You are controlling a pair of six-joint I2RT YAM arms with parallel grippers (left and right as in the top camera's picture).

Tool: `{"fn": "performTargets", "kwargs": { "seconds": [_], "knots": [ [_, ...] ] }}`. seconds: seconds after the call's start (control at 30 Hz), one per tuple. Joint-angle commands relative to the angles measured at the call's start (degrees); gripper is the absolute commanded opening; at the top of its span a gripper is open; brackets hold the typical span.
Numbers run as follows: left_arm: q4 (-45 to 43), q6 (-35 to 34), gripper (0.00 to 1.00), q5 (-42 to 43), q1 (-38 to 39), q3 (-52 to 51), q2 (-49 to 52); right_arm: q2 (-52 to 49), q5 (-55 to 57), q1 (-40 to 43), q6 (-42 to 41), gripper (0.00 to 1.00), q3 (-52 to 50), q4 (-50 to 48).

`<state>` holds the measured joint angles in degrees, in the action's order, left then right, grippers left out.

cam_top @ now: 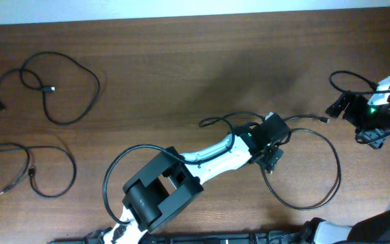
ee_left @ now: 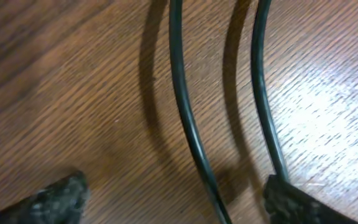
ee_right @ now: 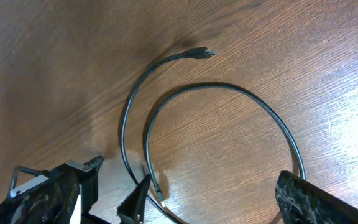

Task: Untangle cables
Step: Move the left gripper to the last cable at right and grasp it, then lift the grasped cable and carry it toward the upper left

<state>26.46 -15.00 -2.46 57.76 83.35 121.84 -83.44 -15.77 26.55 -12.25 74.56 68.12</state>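
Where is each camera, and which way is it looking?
Overhead: above the table, looking straight down; left arm and right arm show.
Left wrist: on the left hand, facing two cable strands; its fingertips show.
Right wrist: on the right hand, facing down at the looped cable; its fingers show.
Shared: overhead and right wrist both see that loop.

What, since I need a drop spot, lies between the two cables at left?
Only bare table; upper cable and lower cable lie apart, seen overhead.

This looks like a robotics lab. A left arm (cam_top: 208, 153) and a right arm (cam_top: 379, 108) reach over a wood-grain counter (cam_top: 181, 54) carrying loose cables (cam_top: 48, 89).
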Motion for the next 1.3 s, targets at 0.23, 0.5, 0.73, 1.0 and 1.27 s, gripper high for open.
{"fn": "performTargets", "kwargs": {
  "seconds": [0.23,0.5,0.73,1.0,1.27],
  "knots": [
    [0.1,-0.1,0.84,1.2,0.9,0.5,0.1,-0.2,-0.1,0.0,-0.3,0.99,0.2,0.0],
    [-0.2,-0.8,0.98,1.2,2.1,0.6,-1.9,-0.2,-0.1,0.0,-0.3,0.99,0.2,0.0],
    [0.2,-4.5,0.92,-1.4,1.9,1.4,-2.4,-0.2,-0.1,0.0,-0.3,0.99,0.2,0.0],
    [-1.5,-6.9,0.95,0.0,2.7,2.9,-3.9,-0.2,-0.1,0.0,-0.3,0.99,0.2,0.0],
    [-8.7,-9.0,0.99,-9.3,6.3,2.9,2.5,-0.2,-0.1,0.0,-0.3,0.99,0.2,0.0]
  ]
}}
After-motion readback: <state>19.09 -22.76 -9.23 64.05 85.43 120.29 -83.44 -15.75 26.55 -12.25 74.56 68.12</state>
